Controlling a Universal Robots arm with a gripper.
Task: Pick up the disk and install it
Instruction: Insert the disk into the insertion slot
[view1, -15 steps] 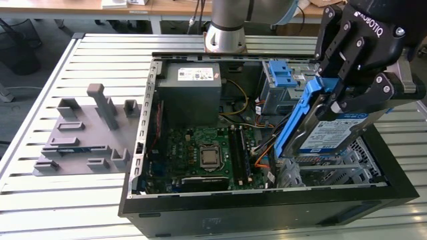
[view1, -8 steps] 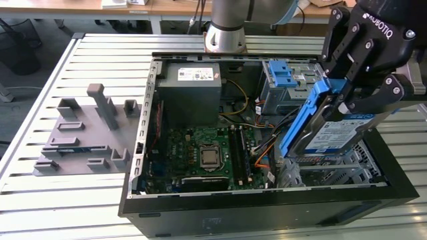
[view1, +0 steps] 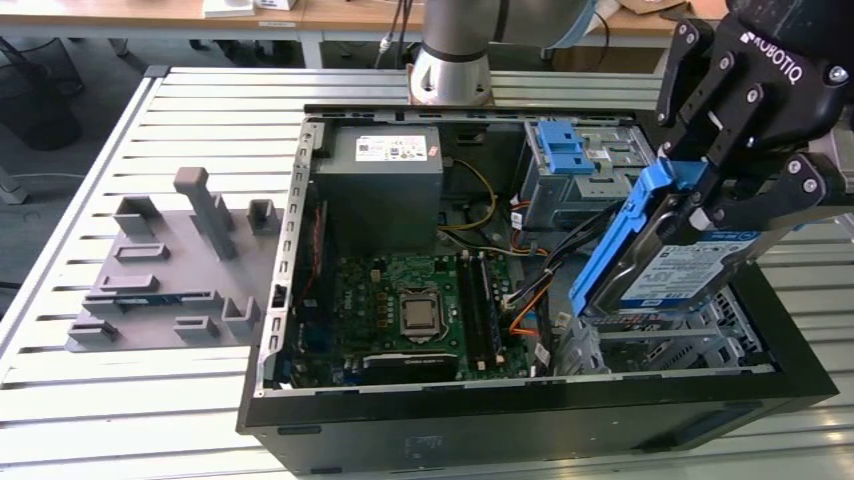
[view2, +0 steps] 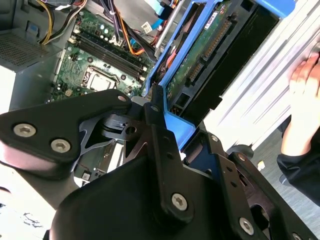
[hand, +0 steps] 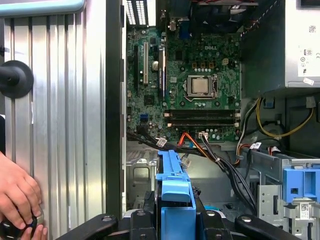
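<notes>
Above silver perforated metal bay (view1: 667, 345) at open black computer case (view1: 534, 425) corner, noted flat silver-grey blue-bracketed rectangular disk (view1: 683, 270), tilted, clamped in black claw (view1: 707, 200); lower edge near bay rim, contact unclear.

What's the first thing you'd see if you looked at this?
The big black claw on the exterior view's right, gripping the disk tilted above the open computer case. Next comes the green motherboard inside the case, and a person's hand in the first wrist view.
</notes>
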